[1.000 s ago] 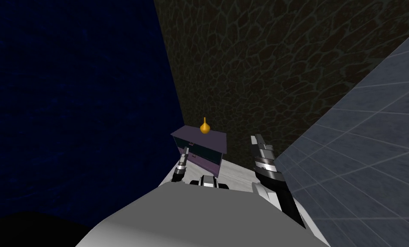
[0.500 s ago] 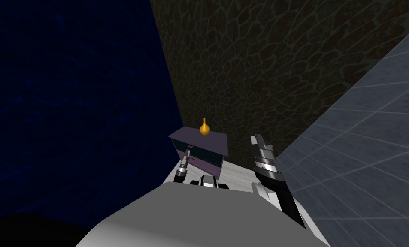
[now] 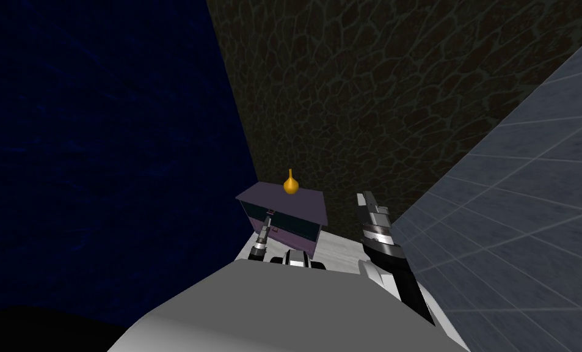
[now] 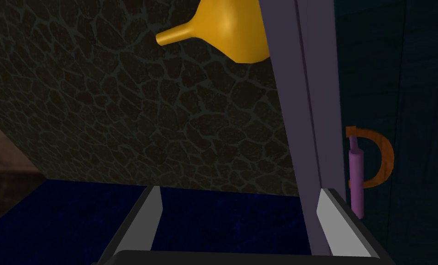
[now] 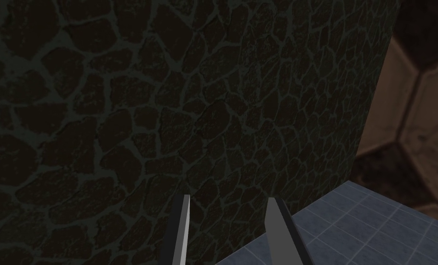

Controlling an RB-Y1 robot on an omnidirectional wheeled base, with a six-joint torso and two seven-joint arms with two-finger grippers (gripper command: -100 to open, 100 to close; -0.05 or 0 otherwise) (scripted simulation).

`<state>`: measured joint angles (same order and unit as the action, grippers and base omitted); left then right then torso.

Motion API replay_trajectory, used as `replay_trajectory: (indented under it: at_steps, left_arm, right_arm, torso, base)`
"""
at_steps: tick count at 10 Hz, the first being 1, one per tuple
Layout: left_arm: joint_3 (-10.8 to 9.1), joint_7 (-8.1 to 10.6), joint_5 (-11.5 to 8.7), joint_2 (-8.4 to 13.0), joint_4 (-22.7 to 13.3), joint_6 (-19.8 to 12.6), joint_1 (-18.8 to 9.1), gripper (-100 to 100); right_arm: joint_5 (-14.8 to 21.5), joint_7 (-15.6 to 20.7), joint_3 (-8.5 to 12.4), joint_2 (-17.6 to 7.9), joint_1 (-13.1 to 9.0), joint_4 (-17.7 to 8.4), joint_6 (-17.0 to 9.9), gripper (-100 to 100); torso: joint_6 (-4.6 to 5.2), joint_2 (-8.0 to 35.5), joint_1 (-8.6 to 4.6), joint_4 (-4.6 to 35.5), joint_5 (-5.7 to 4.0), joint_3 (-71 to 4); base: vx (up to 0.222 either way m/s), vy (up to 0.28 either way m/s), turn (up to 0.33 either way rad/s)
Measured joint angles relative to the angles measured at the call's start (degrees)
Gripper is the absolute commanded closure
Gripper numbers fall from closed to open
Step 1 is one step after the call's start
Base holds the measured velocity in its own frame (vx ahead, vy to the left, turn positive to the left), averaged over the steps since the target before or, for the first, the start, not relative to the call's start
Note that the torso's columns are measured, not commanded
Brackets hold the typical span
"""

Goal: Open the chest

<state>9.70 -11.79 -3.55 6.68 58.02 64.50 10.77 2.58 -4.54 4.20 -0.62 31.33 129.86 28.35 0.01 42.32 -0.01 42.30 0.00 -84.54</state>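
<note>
The chest (image 3: pixel 289 201) is a small purple cabinet with a dark teal upper drawer front and a purple lower one, standing in the corner with an orange vase (image 3: pixel 291 185) on its top. My left gripper (image 3: pixel 269 217) reaches its upper front by a small handle. In the left wrist view the gripper (image 4: pixel 241 207) is open. The purple top slab (image 4: pixel 305 115) runs just inside one fingertip, and the orange D-shaped handle (image 4: pixel 374 161) with its purple bar lies outside that finger, on the teal front. The vase (image 4: pixel 227 27) sticks out beyond the slab. My right gripper (image 3: pixel 366 198) is raised to the chest's right, open (image 5: pixel 227 216) and holding nothing.
A dark blue wall (image 3: pixel 100 153) is on the chest's left, with a dark cracked-stone wall (image 3: pixel 375 91) behind it. A grey tiled wall (image 3: pixel 515 214) closes in on the right. A strip of pale floor (image 3: pixel 338 253) lies in front of the chest.
My left gripper has moved only a little closer to the handle on the chest's upper drawer front. The head view has shifted slightly. The right arm has not moved.
</note>
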Motion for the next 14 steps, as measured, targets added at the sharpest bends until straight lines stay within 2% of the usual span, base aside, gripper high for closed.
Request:
replay_trajectory:
  at_steps: [6,8,14]
  left_arm:
    - [0.61,-0.99,0.23,-0.32,-9.26,2.93,-2.31,-100]
    - [0.85,-1.34,0.31,-0.37,-13.61,4.50,-3.30,-100]
    - [1.53,-2.42,0.58,-0.23,-20.87,6.69,-4.92,-100]
  right_arm:
    - [0.00,0.00,0.00,0.00,0.01,0.00,0.00,0]
    - [0.00,0.00,0.00,0.00,0.00,0.00,0.00,0]
    - [0.00,0.00,0.00,0.00,0.00,0.00,0.00,0]
  torso:
    - [-0.03,-0.04,0.00,-0.02,0.00,-0.04]
    - [-0.01,-0.06,0.04,-0.02,0.01,-0.04]
    - [0.00,-0.02,0.01,-0.01,0.01,-0.02]
  base:
    - [0.056,0.052,-0.070]
    - [0.074,0.070,-0.095]
    - [0.032,0.037,-0.059]
